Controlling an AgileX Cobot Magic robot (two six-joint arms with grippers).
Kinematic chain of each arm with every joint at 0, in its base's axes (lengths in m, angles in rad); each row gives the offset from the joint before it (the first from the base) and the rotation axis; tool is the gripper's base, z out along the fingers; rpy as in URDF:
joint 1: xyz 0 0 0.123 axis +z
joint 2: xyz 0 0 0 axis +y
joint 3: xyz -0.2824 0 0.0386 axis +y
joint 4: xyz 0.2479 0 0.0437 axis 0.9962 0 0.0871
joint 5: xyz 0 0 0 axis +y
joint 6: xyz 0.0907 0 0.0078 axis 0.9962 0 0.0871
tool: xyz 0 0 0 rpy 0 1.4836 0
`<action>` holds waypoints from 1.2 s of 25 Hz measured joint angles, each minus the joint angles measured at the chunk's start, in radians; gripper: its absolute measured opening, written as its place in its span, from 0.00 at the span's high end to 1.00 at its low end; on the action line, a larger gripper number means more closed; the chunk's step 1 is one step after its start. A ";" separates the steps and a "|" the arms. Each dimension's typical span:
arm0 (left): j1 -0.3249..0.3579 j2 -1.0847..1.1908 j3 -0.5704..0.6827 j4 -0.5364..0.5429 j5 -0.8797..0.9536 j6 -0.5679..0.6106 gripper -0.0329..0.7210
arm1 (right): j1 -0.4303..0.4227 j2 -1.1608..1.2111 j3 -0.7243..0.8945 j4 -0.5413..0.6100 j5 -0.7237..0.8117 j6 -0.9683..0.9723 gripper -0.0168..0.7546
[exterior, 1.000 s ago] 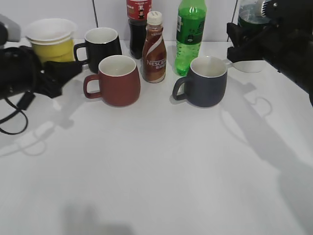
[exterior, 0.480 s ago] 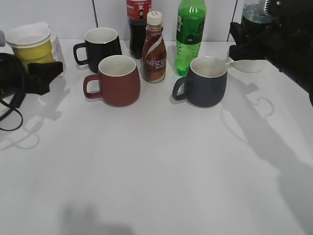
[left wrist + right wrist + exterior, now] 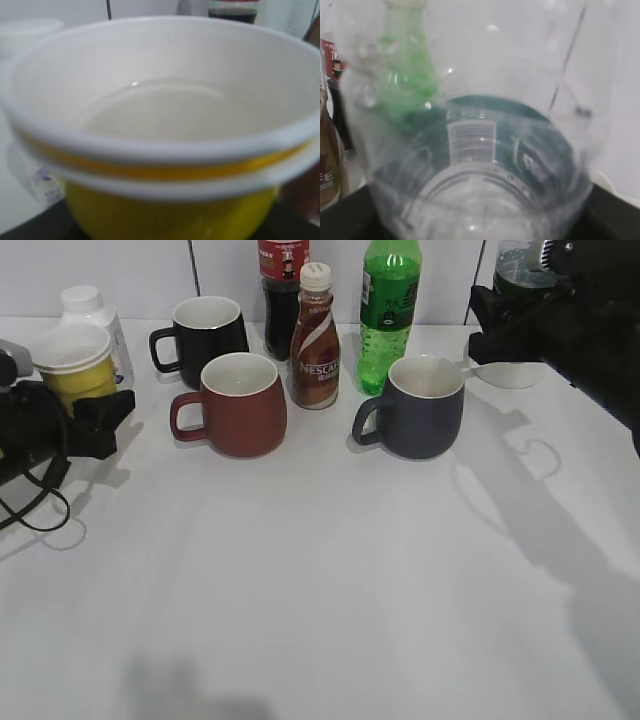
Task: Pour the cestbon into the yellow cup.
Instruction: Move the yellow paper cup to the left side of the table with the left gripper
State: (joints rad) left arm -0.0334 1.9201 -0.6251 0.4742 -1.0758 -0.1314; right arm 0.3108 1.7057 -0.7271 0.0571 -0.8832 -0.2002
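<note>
The yellow cup (image 3: 70, 368), white-rimmed and looking like two nested cups, is held at the far left in the exterior view. My left gripper (image 3: 78, 405) is shut on its lower body. The cup fills the left wrist view (image 3: 165, 150), upright, with its white inside showing. The cestbon (image 3: 517, 265), a clear bottle with a dark green label, is held at the top right edge by my right gripper (image 3: 500, 328), which is shut on it. It fills the right wrist view (image 3: 485, 150), seen blurred and very close.
A red mug (image 3: 240, 405), a black mug (image 3: 205, 328) and a dark grey mug (image 3: 425, 408) stand mid-table. Behind them are a Nescafe bottle (image 3: 316, 340), a cola bottle (image 3: 283, 280) and a green soda bottle (image 3: 390, 300). A white capped bottle (image 3: 95, 312) stands behind the cup. A white mug (image 3: 510, 373) sits back right.
My left gripper has carried the yellow cup to the left and lower, uncovering the white capped bottle behind it. The right gripper with the bottle has barely moved.
</note>
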 joint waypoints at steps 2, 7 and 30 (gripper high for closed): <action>0.000 0.024 -0.008 -0.005 -0.009 0.012 0.37 | 0.000 0.000 0.000 0.003 0.000 0.000 0.36; 0.000 0.069 -0.057 -0.011 -0.014 0.022 0.37 | 0.000 0.000 0.000 0.032 0.021 -0.001 0.36; 0.000 0.119 -0.072 0.023 -0.014 0.041 0.37 | -0.048 0.000 0.000 0.212 0.130 -0.001 0.36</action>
State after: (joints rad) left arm -0.0334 2.0389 -0.6970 0.4974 -1.0899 -0.0908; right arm 0.2633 1.7057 -0.7271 0.2692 -0.7535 -0.2013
